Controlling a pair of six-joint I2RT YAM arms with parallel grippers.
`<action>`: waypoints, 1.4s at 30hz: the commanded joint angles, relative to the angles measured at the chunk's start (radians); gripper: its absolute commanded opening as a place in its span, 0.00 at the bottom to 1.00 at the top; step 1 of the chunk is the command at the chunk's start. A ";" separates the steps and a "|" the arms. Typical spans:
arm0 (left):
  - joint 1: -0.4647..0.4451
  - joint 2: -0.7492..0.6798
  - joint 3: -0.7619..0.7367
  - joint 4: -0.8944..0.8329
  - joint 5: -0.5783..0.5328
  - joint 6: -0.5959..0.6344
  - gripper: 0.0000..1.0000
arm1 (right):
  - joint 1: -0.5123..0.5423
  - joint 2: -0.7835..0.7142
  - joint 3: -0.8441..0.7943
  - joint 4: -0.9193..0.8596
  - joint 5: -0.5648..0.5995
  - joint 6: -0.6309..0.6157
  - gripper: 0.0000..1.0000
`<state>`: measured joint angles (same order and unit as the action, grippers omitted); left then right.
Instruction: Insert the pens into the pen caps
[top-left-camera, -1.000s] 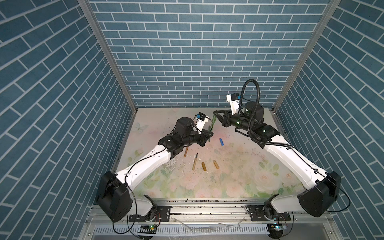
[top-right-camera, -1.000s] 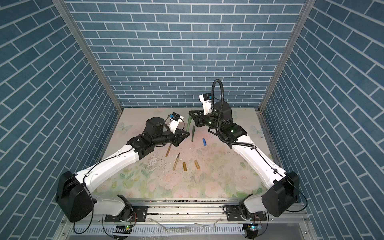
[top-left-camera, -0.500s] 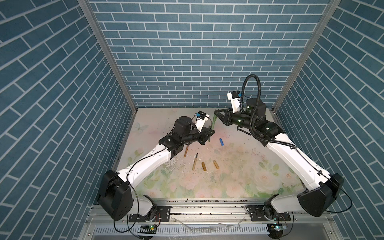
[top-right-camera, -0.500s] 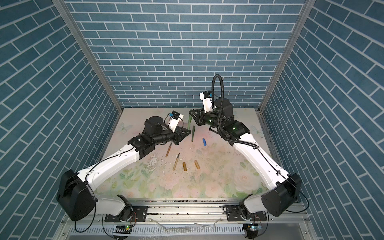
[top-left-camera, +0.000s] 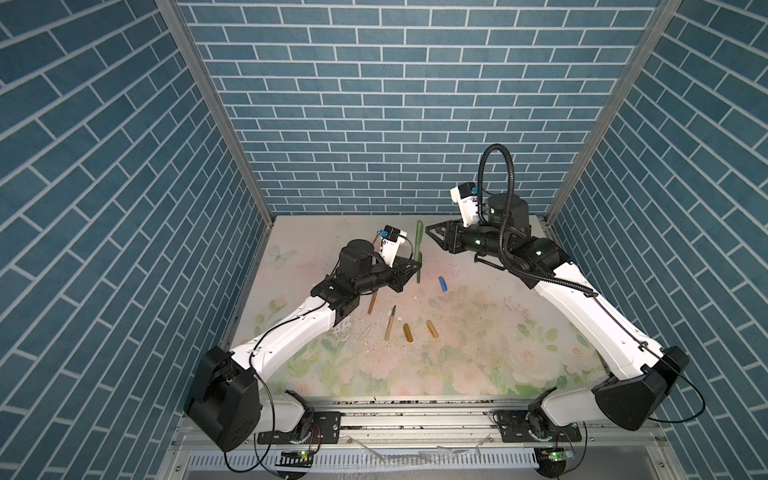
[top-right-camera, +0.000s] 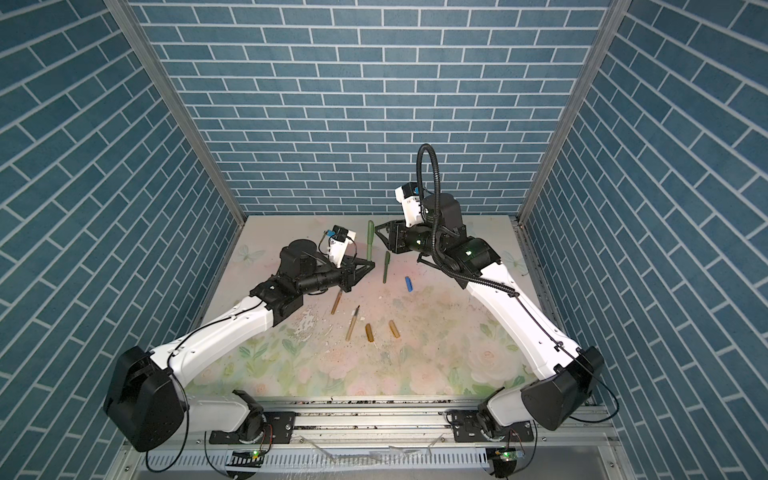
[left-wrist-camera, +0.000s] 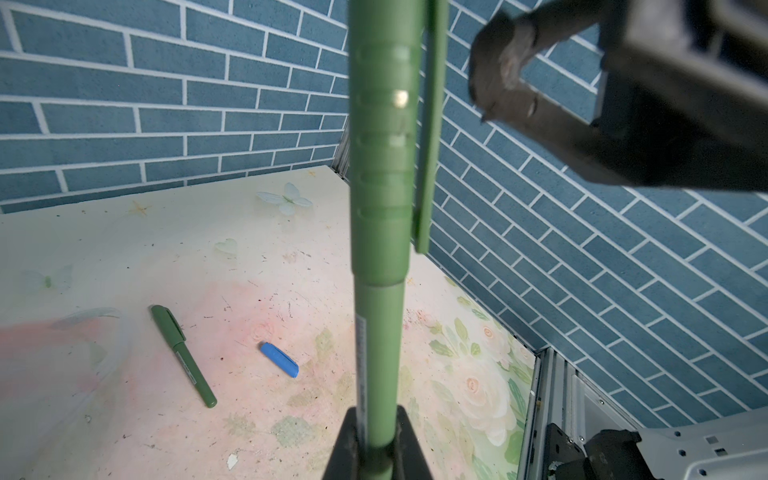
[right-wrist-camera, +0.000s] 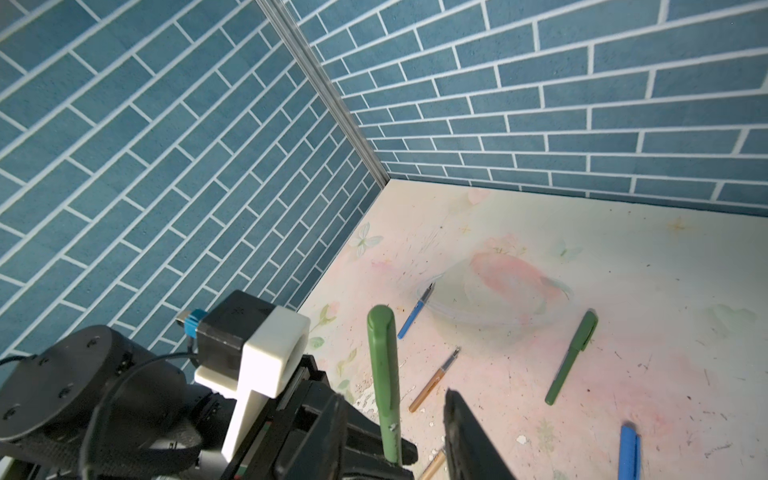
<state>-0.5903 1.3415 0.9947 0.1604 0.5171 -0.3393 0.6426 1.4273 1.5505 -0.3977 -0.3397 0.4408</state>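
1. In both top views, the left claw is clamped on a green pen and stands it upright, with a green cap on its upper end. The right claw hangs just beside that cap, jaws apart, holding nothing.
2. Down on the tabletop, a second green pen lies capped toward the far edge. A blue cap lies alone near it. Two amber caps sit mid-table beside two bare brown pens.
3. Left wrist view: the cap sits right down over the barrel, so it looks seated to me.
4. Right wrist view: there's the blue pen, its nib bare, off toward the far left corner.
5. My count is two pens capped, with the blue one and both brown ones to go.
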 joint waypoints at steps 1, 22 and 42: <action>0.001 -0.016 0.012 0.032 0.026 -0.026 0.00 | 0.027 0.015 -0.011 0.000 -0.051 0.009 0.40; 0.006 -0.030 0.007 0.031 0.016 -0.023 0.00 | 0.069 0.084 -0.081 0.064 -0.008 0.031 0.12; 0.007 -0.226 -0.067 -0.084 -0.579 0.000 0.99 | -0.132 0.217 0.057 0.018 0.069 0.073 0.04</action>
<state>-0.5858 1.1465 0.9440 0.1200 0.1623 -0.3435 0.5552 1.5856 1.6077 -0.3264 -0.2726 0.4744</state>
